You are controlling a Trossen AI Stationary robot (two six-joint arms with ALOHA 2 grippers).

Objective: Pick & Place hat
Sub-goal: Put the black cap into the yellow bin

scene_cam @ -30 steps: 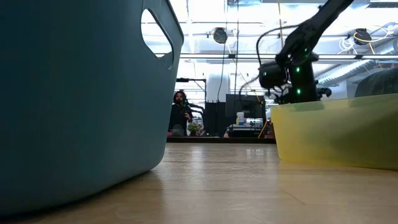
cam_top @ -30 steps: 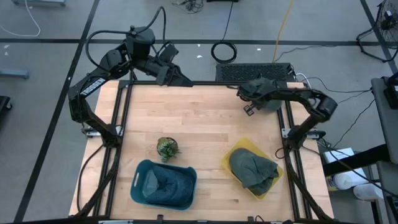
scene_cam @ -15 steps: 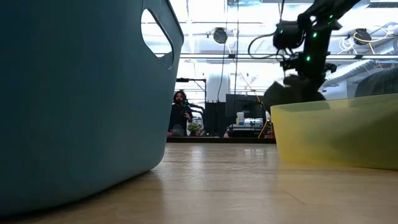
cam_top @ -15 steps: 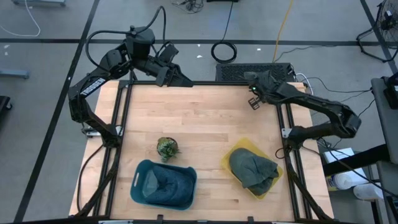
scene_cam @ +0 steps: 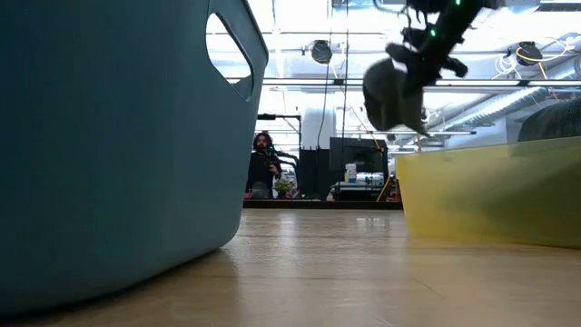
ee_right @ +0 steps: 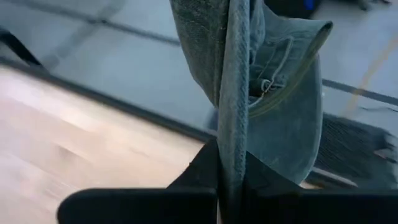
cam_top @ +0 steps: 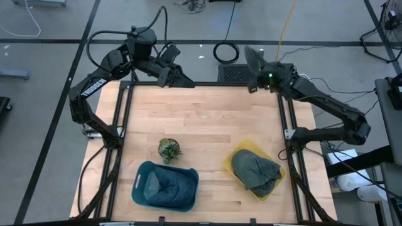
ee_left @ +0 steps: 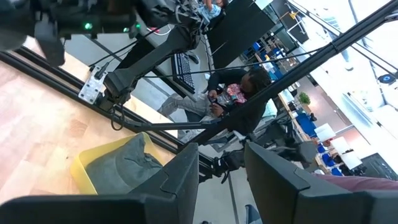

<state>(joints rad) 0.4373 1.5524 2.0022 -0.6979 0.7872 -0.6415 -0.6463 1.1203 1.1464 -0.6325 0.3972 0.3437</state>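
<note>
My right gripper (cam_top: 261,71) is shut on a grey-green denim hat (cam_top: 252,59), held high over the table's far right corner; the hat also shows in the low view (scene_cam: 392,91) and in the right wrist view (ee_right: 261,81). A second grey-green hat (cam_top: 255,169) lies in a yellow bin (cam_top: 233,154) near the right front. A blue basket (cam_top: 141,188) at the front holds dark cloth (cam_top: 164,183). My left gripper (ee_left: 221,168) is open and empty, waiting over the far left edge (cam_top: 182,80). My right gripper pinches a folded edge of the hat (ee_right: 232,134) between its two fingers, several layers together. The hat is lifted clear of the table and hangs below the gripper (scene_cam: 427,41), its brim end (ee_right: 292,43) away from the fingers.
A small potted plant (cam_top: 168,149) stands on the table left of centre, behind the basket. Dark frame rails (cam_top: 119,125) run along the table's left and right sides. A person (scene_cam: 262,163) shows in the room beyond the table. Bare wood (cam_top: 207,119) lies across the middle.
My right gripper has risen with the hat from the table's far right corner and gone toward the far edge. The hat, low behind the yellow bin a second ago, now hangs clear well above the bin's rim.
</note>
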